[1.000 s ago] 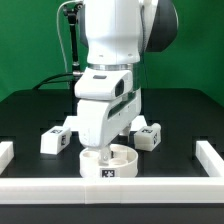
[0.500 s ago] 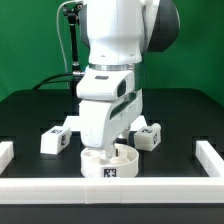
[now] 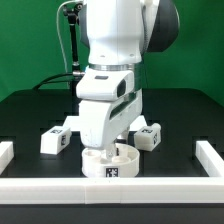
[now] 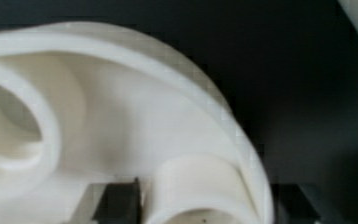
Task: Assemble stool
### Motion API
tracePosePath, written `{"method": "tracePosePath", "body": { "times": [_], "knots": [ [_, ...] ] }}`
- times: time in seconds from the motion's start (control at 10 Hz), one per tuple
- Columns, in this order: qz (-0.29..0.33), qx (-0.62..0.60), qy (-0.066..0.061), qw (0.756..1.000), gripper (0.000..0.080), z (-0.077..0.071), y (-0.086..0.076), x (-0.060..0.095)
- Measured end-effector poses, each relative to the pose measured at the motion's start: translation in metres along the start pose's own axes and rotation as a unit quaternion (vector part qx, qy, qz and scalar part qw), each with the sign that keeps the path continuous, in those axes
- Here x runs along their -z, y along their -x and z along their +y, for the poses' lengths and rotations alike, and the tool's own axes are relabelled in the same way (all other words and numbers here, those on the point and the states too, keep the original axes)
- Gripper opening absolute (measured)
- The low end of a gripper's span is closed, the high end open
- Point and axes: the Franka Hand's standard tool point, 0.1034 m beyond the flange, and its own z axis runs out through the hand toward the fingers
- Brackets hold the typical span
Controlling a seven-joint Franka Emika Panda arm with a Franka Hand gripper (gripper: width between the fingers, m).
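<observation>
Wrist view: the fingers (image 4: 108, 205) are clamped onto the seat (image 4: 140, 90), with a chunk of its wall squeezed between them. The seat's sitting on the counter (image 3: 30, 115), right by the front rail (image 3: 50, 188).

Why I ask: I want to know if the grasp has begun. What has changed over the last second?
The seat disc shifted slightly to the right in the exterior view. The arm sits low over the seat disc as before, and the loose legs lie where they were. The wrist view shows the jaws shut on the seat disc's wall.
</observation>
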Motion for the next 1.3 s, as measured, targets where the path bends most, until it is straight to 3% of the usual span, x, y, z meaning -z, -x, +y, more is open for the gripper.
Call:
{"method": "tracePosePath", "body": {
  "times": [0.2, 0.9, 1.3],
  "knots": [
    [0.000, 0.000, 0.000, 1.000, 0.0320, 0.000, -0.001, 0.000],
    [0.014, 0.045, -0.002, 0.999, 0.0321, -0.018, -0.076, -0.001],
    [0.023, 0.048, 0.002, 0.999, 0.0321, -0.012, -0.107, -0.001]
  ]
}}
